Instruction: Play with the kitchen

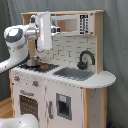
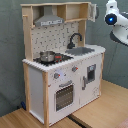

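Note:
The kitchen is a tall white and light-wood toy unit, seen in both exterior views. A small metal pot stands on the hob. A black faucet curves over the grey sink. The oven door sits below the knobs, and the range hood hangs above the pot. My gripper hangs at the kitchen's top shelf level, at the microwave. In the second exterior view it shows at the cabinet's upper right corner.
A wooden floor runs in front of the kitchen. A grey backdrop hangs behind it. My white arm stands at the first exterior view's left, and part of a white base fills the bottom left corner.

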### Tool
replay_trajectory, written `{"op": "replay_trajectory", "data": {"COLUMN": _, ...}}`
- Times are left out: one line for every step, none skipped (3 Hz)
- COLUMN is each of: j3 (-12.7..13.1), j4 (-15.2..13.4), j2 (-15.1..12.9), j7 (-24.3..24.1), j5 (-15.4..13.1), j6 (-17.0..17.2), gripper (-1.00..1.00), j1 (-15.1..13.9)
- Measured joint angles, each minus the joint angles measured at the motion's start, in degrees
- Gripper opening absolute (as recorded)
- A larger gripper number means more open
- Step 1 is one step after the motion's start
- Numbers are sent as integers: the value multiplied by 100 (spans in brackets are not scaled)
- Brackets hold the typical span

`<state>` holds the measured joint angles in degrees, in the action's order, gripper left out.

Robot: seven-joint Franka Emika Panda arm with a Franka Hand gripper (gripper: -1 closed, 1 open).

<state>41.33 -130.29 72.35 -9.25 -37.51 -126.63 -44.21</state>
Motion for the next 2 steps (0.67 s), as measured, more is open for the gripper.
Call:
{"op": "replay_trajectory", "data": {"j3": 175, "j4": 237, "j2": -237, "j7": 24, "j5": 0, "j6": -383, "gripper": -100, "j1": -344}}
{"op": "replay_trajectory", "data": {"j3": 490, "j4": 555, "j2": -463, "j7": 20, "j5": 1, "j6": -609, "gripper": -100, "j1": -625}}
